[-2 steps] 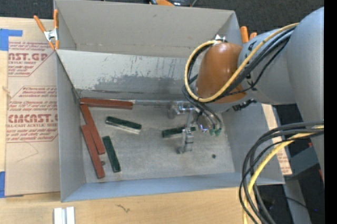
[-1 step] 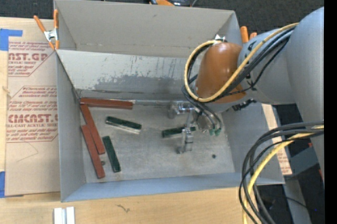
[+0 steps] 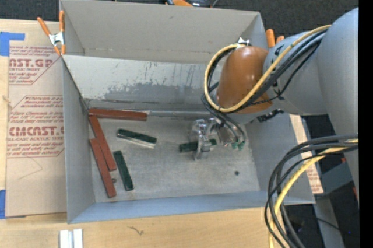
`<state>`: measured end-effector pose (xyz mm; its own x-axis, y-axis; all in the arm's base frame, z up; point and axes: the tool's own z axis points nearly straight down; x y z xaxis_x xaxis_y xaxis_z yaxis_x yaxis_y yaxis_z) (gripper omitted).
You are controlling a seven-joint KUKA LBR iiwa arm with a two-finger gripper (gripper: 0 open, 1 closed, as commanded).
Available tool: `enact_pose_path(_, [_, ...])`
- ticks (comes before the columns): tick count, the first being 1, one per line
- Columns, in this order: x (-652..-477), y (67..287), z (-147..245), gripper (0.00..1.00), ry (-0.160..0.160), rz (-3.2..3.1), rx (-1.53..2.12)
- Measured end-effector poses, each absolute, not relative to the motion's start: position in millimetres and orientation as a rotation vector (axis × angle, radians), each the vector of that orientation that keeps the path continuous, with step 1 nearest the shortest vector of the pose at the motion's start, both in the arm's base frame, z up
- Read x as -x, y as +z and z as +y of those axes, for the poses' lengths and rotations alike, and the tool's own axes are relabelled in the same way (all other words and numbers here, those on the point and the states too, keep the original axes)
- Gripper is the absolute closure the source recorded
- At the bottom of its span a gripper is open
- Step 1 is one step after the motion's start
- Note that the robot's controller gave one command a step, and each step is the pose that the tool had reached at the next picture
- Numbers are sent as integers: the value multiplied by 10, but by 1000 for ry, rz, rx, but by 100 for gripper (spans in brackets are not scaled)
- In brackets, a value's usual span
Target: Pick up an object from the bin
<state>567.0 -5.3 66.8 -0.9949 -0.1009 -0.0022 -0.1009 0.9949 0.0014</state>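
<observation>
My gripper [image 3: 203, 143] is down near the bin floor, right of the middle, under the orange wrist cover. A small dark green piece [image 3: 187, 147] lies on the floor right at its left side, partly hidden by the gripper. I cannot tell whether it is touched or held. Another small green bit [image 3: 237, 145] shows just to the gripper's right.
A green strip with a pale edge [image 3: 136, 137] lies left of centre. A dark green bar [image 3: 123, 170] lies nearer the front left. Long brown sticks [image 3: 118, 115] run along the back and down the left side [image 3: 102, 154]. The arm and its cables cover the bin's right side.
</observation>
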Motion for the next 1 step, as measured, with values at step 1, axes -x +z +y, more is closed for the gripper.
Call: enact_pose_path(1, [-5678,969,-47,100,1,3134,158])
